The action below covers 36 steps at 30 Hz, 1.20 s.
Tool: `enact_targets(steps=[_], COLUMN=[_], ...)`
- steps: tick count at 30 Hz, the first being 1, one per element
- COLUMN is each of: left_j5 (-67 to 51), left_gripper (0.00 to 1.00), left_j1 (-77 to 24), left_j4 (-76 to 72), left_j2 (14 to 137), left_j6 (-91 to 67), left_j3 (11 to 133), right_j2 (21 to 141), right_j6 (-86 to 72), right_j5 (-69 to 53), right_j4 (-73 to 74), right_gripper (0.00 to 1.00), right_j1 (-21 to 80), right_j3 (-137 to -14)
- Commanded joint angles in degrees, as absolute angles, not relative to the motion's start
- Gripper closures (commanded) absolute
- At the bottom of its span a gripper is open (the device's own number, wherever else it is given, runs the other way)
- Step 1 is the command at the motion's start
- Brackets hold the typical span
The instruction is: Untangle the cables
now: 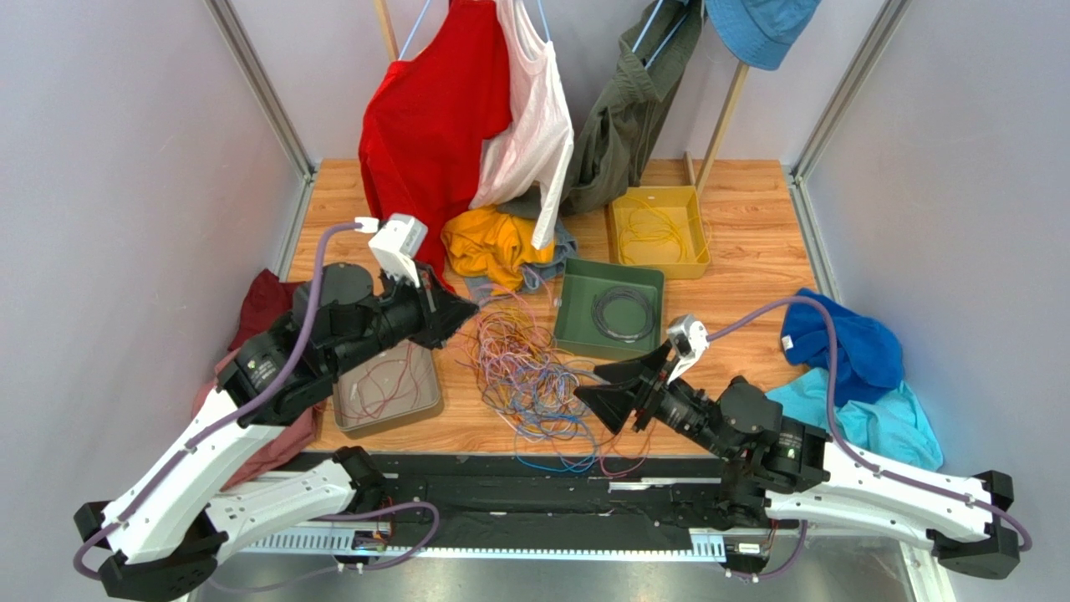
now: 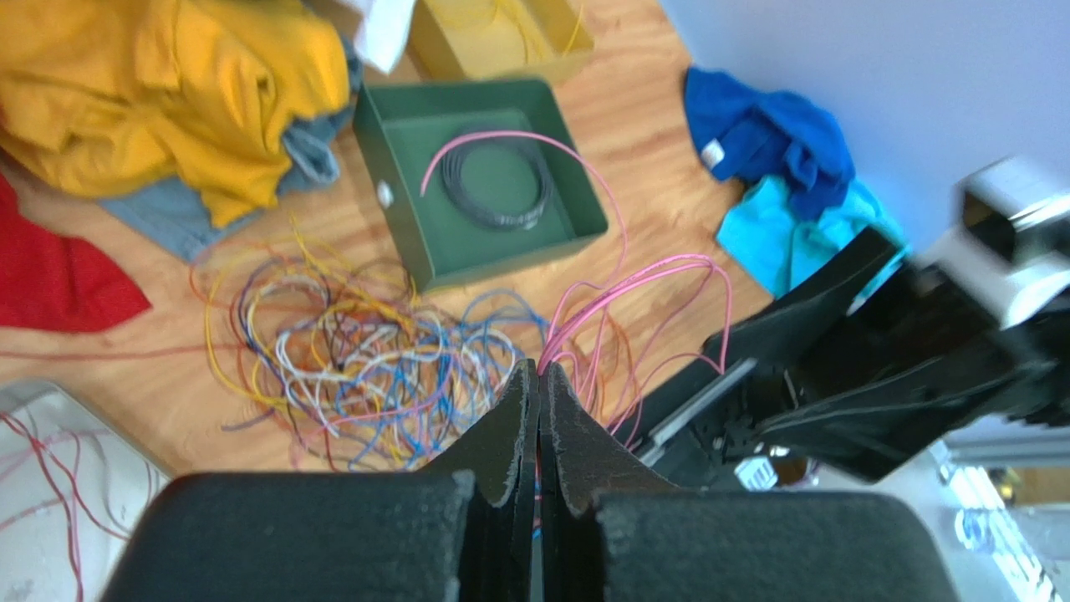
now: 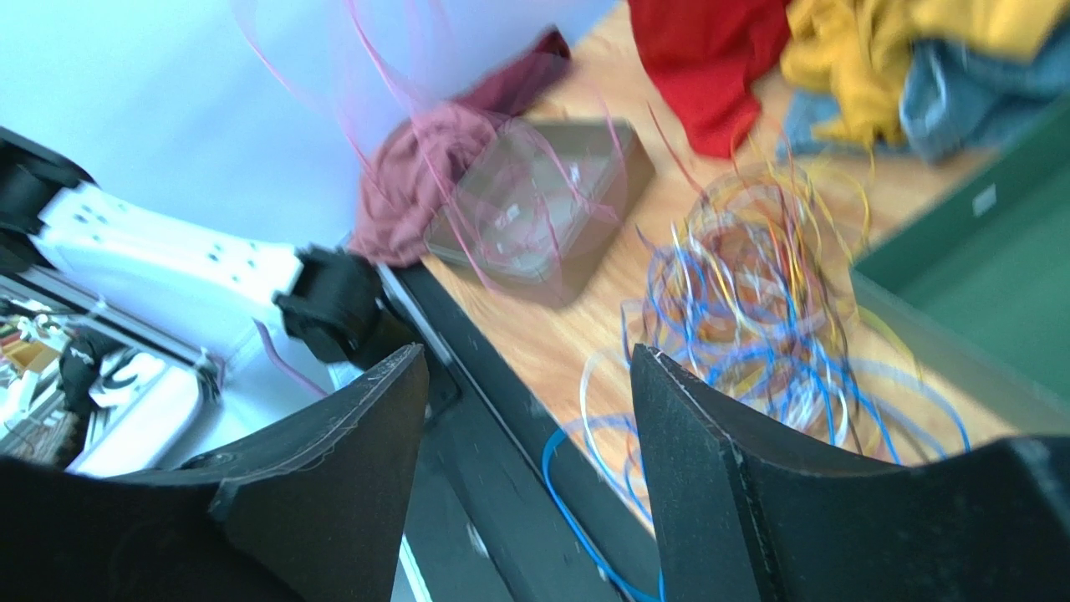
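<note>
The cables (image 1: 534, 370) lie as a tangled mass of thin orange, blue, purple, yellow and white wires on the wooden table, between my two grippers. They also show in the left wrist view (image 2: 352, 351) and the right wrist view (image 3: 766, 301). My left gripper (image 1: 467, 314) sits at the mass's upper left; its jaws (image 2: 540, 371) are shut on thin pink cable strands (image 2: 653, 270) that loop up over the green tray. My right gripper (image 1: 613, 391) is at the mass's right edge, open and empty (image 3: 521, 376), above the table's black front rail.
A green tray (image 1: 568, 320) holding a dark ring coil (image 1: 622, 310) stands right of the mass. A yellow tray (image 1: 688, 238) is behind it, and a grey tray (image 1: 387, 427) with red wires at the left. Clothes hang at the back and lie along both sides.
</note>
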<state>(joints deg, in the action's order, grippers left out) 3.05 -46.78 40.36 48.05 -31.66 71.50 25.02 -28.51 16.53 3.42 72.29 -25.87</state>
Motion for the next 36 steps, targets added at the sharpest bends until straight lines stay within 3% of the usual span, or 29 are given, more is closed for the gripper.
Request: enact_targets(steps=[1,14,16,17,18,21,22,24,25,26,31,36], left_j5=[-1.5,-4.3,-4.3,-4.4,-4.0,-2.6,-1.9,-0.2,2.1,3.2,8.1,3.2], left_gripper=[1.00,1.00,1.00,1.00,1.00,1.00,0.94,0.66,0.17,0.03,0.02,0.02], left_j1=[-46.8,-47.4,-47.5,-47.5,-47.5,-47.5,-47.5,-47.5,-47.5,-47.5,-47.5,-47.5], left_j4=[37.9,37.8,37.8,37.9,37.8,38.9,39.3,41.0,41.7,42.3,43.3,36.7], left_j2=[46.8,45.3,44.7,44.6,44.2,42.9,42.5,41.7,41.3,41.0,38.9,38.6], left_j6=[-32.9,-33.0,-33.0,-33.0,-33.0,-32.7,-32.2,-31.7,-31.5,-31.1,-30.1,-30.3], left_j3=[68.0,65.7,65.1,65.0,64.7,64.3,64.2,64.7,65.0,65.1,65.8,62.0], right_j2=[31.8,52.5,54.9,55.2,55.5,53.9,53.0,49.8,48.6,45.9,39.7,38.8], right_j6=[-20.3,-11.2,-11.8,-12.0,-12.2,-12.9,-13.0,-13.4,-13.7,-13.9,-15.3,-16.3], right_j5=[18.1,20.4,20.7,20.7,21.0,21.1,21.0,20.9,20.9,21.3,21.7,19.3], right_j4=[-4.4,-11.6,-11.6,-11.9,-12.0,-11.9,-11.2,-9.8,-7.9,-6.9,-1.4,2.5], right_gripper=[0.35,0.40,0.57,0.85,0.98,1.00,1.00,1.00,1.00,1.00,1.00,1.00], right_j1=[72.2,71.8,71.1,70.9,70.9,70.9,70.9,71.0,70.9,70.9,70.9,70.9], right_j3=[-34.1,-45.5,-46.2,-46.3,-46.1,-45.2,-44.9,-44.0,-43.8,-43.3,-41.9,-42.7])
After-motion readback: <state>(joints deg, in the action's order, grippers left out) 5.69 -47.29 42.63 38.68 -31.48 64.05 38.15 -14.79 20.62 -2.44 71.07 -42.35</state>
